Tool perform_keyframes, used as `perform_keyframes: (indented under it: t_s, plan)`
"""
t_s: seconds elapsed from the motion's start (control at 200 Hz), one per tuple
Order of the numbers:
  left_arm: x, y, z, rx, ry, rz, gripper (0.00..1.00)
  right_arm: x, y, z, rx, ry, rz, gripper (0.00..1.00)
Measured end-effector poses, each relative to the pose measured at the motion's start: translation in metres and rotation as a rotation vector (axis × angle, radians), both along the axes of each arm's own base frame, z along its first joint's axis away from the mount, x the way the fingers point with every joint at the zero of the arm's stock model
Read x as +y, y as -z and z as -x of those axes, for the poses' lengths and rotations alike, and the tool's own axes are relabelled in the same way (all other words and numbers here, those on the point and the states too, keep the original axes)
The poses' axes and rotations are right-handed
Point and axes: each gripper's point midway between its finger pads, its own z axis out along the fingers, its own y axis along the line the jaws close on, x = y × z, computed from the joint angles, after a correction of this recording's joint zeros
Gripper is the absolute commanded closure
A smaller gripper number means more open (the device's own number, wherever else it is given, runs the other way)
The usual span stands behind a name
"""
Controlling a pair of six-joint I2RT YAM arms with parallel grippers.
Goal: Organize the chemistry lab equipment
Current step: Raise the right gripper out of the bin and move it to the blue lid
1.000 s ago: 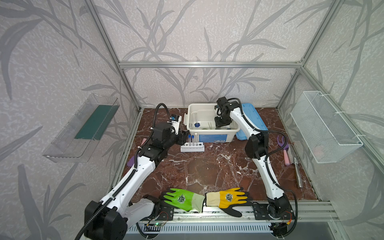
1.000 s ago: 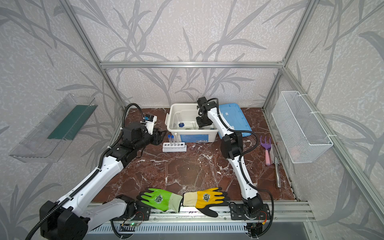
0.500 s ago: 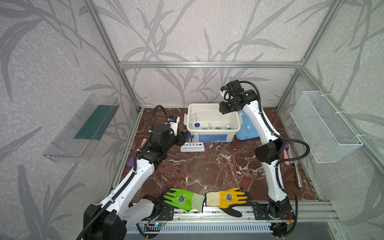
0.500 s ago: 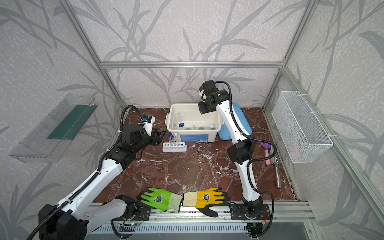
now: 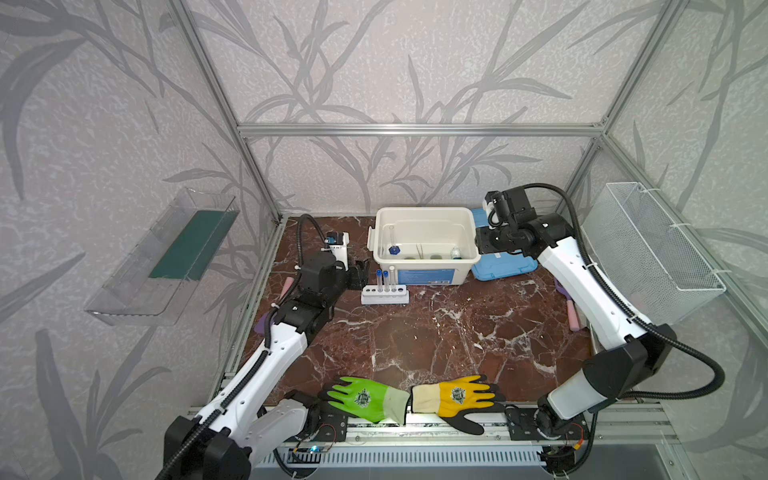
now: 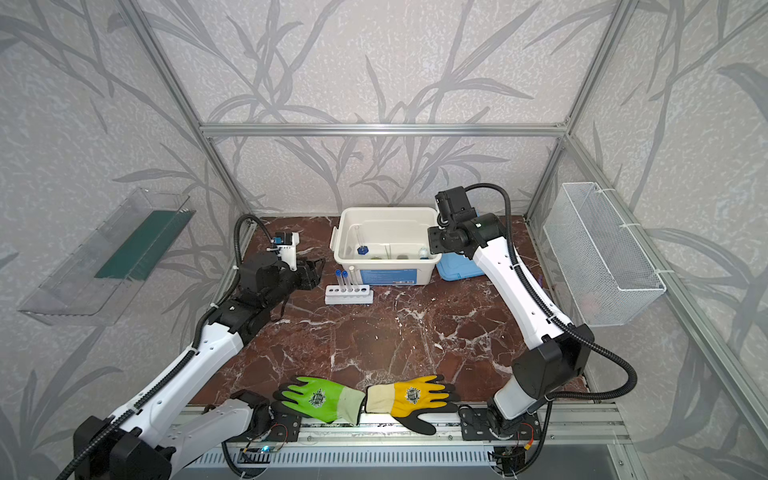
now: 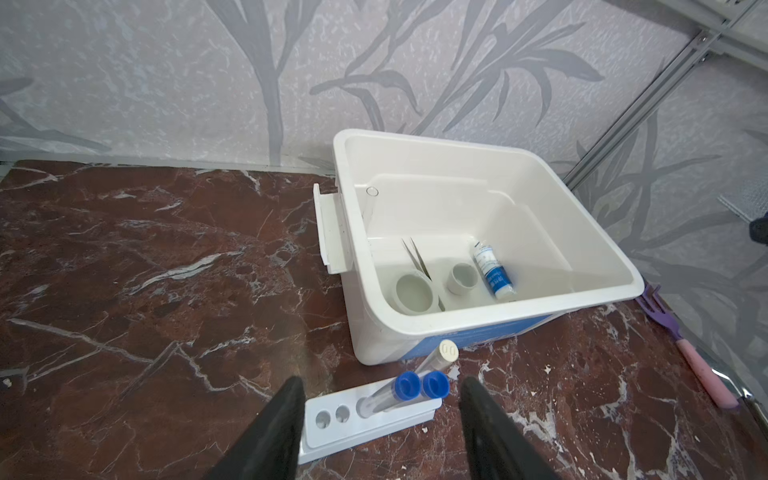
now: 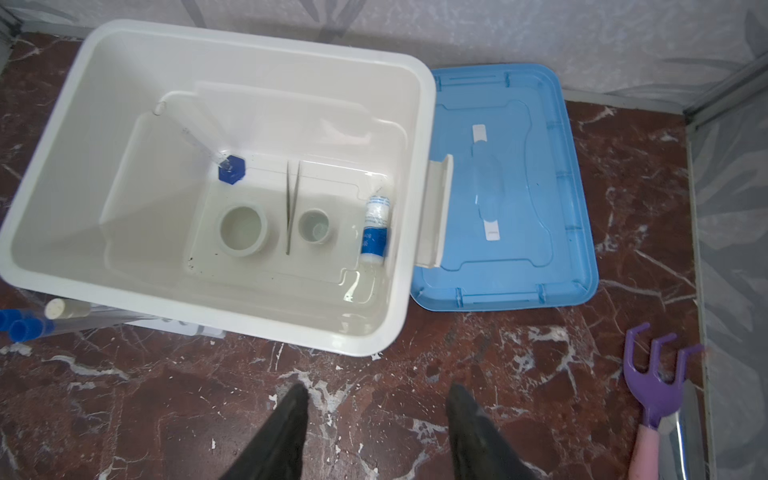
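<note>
Your left end effector (image 7: 382, 380) is spread with nothing between its fingers, raised over the table (image 5: 436, 345) and just short of the white six-hole rack (image 7: 365, 424). The rack holds three capped test tubes: two blue-capped tubes (image 7: 406, 384) and one white-capped tube (image 7: 448, 351).

Beyond the rack from that end effector stands the open white bin (image 8: 249, 43), with five things in it:
- One blue-based clear cylinder (image 8: 199, 143) stands on its base by the wall farthest from your right end effector (image 8: 376, 390).
- One pair of metal tweezers (image 8: 292, 203) lies flat between the two dishes.
- There are two white dishes, a larger dish (image 8: 243, 228) and a smaller dish (image 8: 314, 225).
- One small white blue-labelled bottle (image 8: 375, 230) lies on its side by the wall nearest your right end effector.

That right end effector is raised beside the bin, fingers apart, gripping nothing. One blue lid (image 8: 511, 187) lies flat below it, right against the bin. One green glove (image 5: 365, 397) and one yellow glove (image 5: 457, 399) lie well behind both end effectors.
</note>
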Motion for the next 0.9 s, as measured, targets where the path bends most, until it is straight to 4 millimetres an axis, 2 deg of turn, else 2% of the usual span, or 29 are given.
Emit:
perform_keyframes:
  t_s: [0.15, 0.275, 0.425, 0.525, 0.67, 0.905]
  plan:
    - [0.004, 0.005, 0.01, 0.003, -0.023, 0.059, 0.39, -0.041, 0.017, 0.005, 0.007, 0.152, -0.022, 0.44]
    - [0.002, 0.005, 0.011, 0.002, -0.026, 0.08, 0.38, -0.064, 0.024, 0.001, 0.014, 0.247, -0.04, 0.43]
    - [0.005, 0.004, 0.014, -0.01, -0.043, 0.079, 0.38, -0.071, 0.032, -0.014, 0.013, 0.313, -0.083, 0.43]
    - [0.006, 0.002, 0.014, -0.018, -0.046, 0.077, 0.38, -0.076, 0.052, -0.026, 0.034, 0.352, -0.1, 0.42]
    - [0.002, 0.012, 0.011, 0.009, -0.029, 0.062, 0.39, -0.094, 0.088, -0.034, 0.085, 0.424, -0.108, 0.39]
    - [-0.008, 0.013, 0.01, 0.004, 0.028, 0.058, 0.39, -0.121, 0.109, -0.045, 0.078, 0.51, -0.171, 0.34]
